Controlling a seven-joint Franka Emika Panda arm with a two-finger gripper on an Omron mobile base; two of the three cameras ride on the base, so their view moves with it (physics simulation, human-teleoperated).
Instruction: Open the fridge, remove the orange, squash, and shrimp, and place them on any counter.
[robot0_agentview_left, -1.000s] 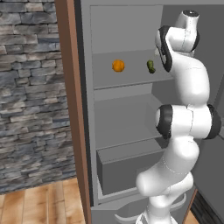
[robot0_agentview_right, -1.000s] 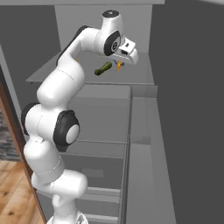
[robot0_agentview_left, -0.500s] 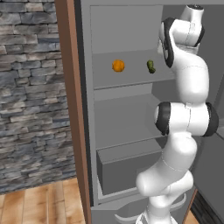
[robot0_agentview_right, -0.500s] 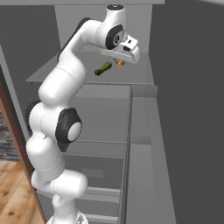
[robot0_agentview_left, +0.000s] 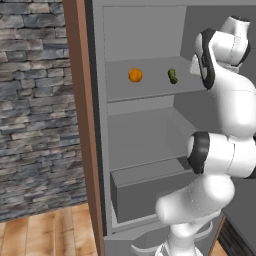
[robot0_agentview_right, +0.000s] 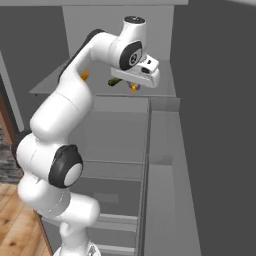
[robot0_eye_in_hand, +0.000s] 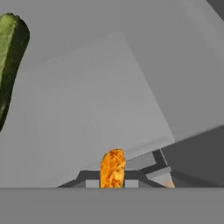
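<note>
The fridge (robot0_agentview_left: 145, 30) stands open, its front clear toward the arm. On the upper shelf (robot0_agentview_left: 150, 90) the orange (robot0_agentview_left: 135, 75) sits at the left and the squash (robot0_agentview_left: 172, 76) further right, well apart, with bare shelf between them and in front. The gripper (robot0_agentview_right: 134, 88) hangs at the shelf's right end, jaws closed on the shrimp (robot0_eye_in_hand: 113, 168), the squash near it on one side. The fridge's right wall (robot0_agentview_right: 215, 125) bounds that side; the wooden panel (robot0_agentview_left: 82, 125) bounds the left. The middle compartment is bare above the drawer (robot0_agentview_left: 150, 192).

The fridge's upper shelf (robot0_agentview_left: 145, 92) carries the orange (robot0_agentview_left: 135, 75) and squash (robot0_agentview_left: 172, 76).
</note>
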